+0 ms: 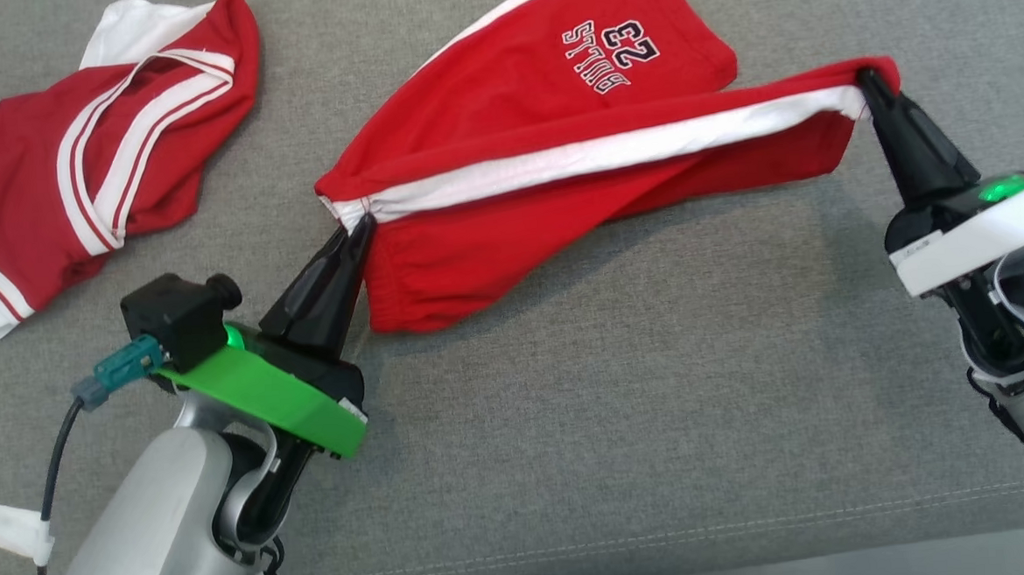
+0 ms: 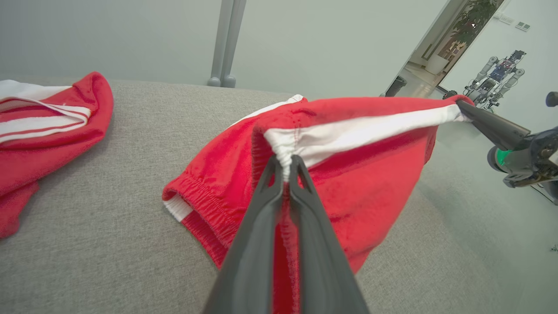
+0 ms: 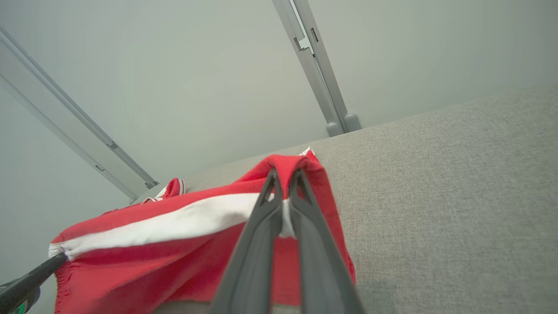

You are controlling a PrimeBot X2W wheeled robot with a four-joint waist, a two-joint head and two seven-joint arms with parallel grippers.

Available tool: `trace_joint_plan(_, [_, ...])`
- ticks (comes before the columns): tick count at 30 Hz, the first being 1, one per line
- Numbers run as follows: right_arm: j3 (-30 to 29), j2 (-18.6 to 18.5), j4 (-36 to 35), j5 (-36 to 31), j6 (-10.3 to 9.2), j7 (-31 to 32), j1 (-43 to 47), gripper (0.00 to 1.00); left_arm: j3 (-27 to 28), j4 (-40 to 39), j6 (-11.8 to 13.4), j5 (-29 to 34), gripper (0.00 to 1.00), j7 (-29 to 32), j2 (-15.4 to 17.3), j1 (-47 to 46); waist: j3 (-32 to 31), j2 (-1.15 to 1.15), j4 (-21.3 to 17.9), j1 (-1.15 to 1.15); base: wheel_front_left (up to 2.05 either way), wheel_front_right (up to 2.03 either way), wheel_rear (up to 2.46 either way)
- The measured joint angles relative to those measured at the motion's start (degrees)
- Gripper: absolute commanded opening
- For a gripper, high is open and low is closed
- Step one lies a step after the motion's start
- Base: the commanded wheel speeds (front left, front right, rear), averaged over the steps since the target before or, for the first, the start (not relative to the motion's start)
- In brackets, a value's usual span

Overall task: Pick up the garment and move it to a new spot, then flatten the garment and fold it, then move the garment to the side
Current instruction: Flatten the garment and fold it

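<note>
Red garment [image 1: 546,93] between left tool [image 1: 366,225] and right tool [image 1: 866,78]; each tight on it

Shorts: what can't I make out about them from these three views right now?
- Underside of the shorts: head view, covered by their own lifted fold.
- How many layers the jaws pinch: both wrist views, hidden by bunched cloth.
- Their lower part: right wrist view, cut off by the bottom edge.
- Jersey: head view, cut off by the left edge.

We see red shorts [image 1: 544,67], white-striped edge stretched taut aloft, the rest draped on grey upholstery [image 1: 615,422].
</note>
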Motion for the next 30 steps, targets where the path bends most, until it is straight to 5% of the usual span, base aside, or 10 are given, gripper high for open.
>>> trace_joint_plan(30, [2.9,-2.4,13.3,-1.9,0.0,7.8,-28.9,0.0,-1.0,4.3,0.0,0.8,0.0,-2.7,-6.5,-15.1,15.9,0.0,9.6,0.01,0.0,0.0,0.0])
